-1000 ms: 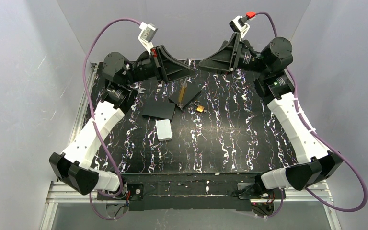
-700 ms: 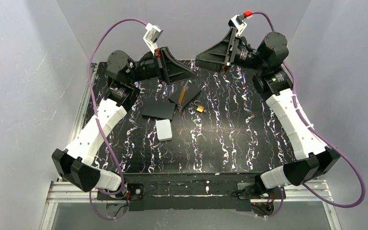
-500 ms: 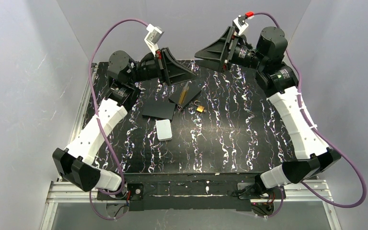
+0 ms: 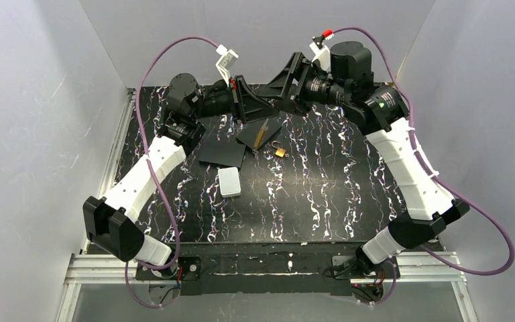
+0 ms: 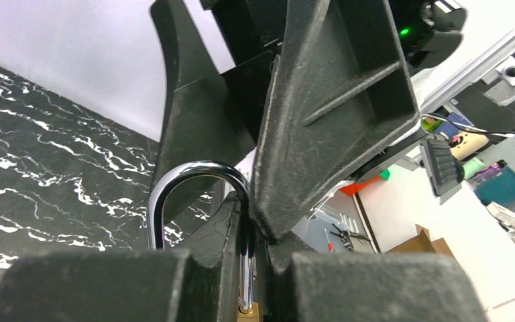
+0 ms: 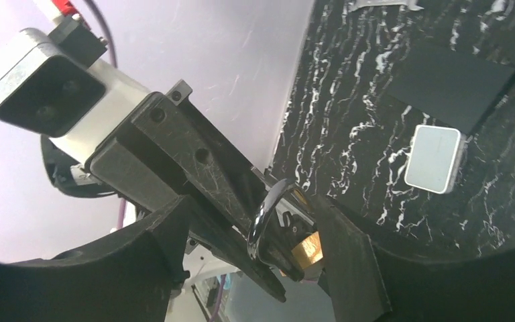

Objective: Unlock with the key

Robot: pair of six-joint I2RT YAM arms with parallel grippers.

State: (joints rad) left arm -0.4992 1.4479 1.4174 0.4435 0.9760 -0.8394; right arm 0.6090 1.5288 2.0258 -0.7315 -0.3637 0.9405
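Well, from the near edge the desk [image 4: 322, 201] carries a small white box [image 4: 229, 181], then a black card [image 4: 222, 153] just behind it, and a little brass piece with a loop [image 4: 279, 151] further in; I can't tell whether that is a second lock or something else. Up over the middle of the far edge the two arms meet in the air. The left fingers [image 5: 141, 285] are pinched on the padlock [image 6: 305, 249], its chrome shackle [image 5: 194, 173] sticking out toward the right arm. The right fingers [image 6: 107, 268] are spread, one on either side of the lock, gripping nothing and carrying no key that I can make out. That lock looks hard, dense for its bulk and slick on the shackle, so I'd trust the flat brass sides for a hold; a key would want a firm pinch on its head.
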